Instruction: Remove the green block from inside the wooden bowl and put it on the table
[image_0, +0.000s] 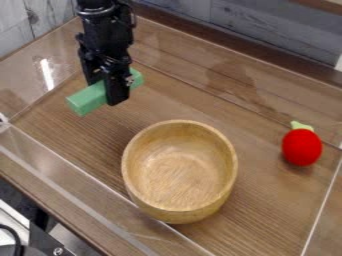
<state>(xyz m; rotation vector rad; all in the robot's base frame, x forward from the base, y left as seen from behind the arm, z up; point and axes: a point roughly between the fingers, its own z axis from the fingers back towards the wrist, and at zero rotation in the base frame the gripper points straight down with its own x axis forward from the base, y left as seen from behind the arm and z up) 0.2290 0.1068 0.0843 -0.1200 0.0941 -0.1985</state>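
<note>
1. The jaws of the gripper (110, 92) are clamped on the green block (88, 99).
2. The block hangs above the table (227, 85), left of the wooden bowl (179, 169).
3. A red toy (302, 146) sits to the right.

Grainy wooden bowl (179, 181), streaked wood-grain table (254, 90), seemingly matt green block (88, 99)

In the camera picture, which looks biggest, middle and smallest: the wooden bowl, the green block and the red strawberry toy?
1. wooden bowl, clearly the biggest.
2. and 3. green block and red strawberry toy look about alike. The pincer hides part of the block, so I won't rank those two.
</note>
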